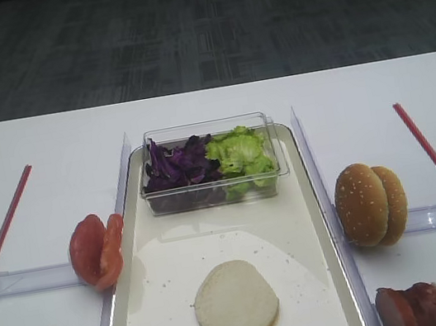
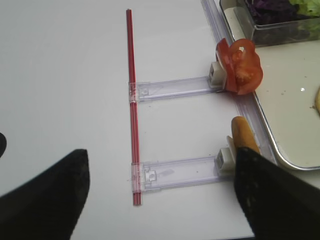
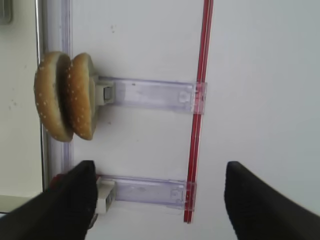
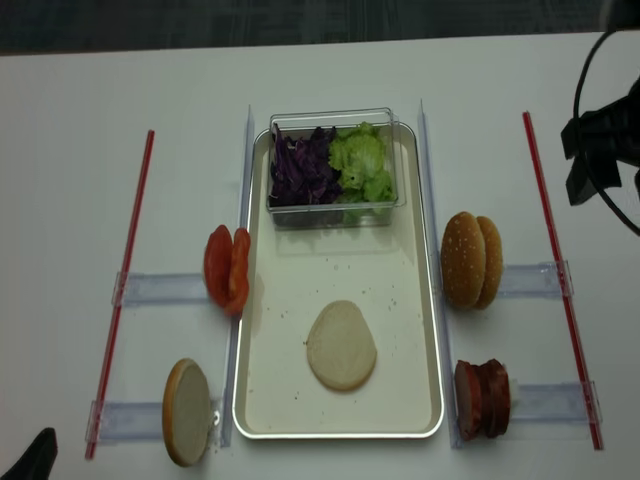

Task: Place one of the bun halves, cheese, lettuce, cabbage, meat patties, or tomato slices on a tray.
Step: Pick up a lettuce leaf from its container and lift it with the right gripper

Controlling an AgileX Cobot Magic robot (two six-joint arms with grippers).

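Bun base lies cut-face up on the tray, ready for stacking; right of the tray, my right tool hovers wide beyond the sesame buns.

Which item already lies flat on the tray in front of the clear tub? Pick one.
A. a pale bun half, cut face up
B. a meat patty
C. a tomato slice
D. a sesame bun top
A: a pale bun half lies flat on the tray, while the tomato slices, meat patties and sesame buns stand on edge outside it.
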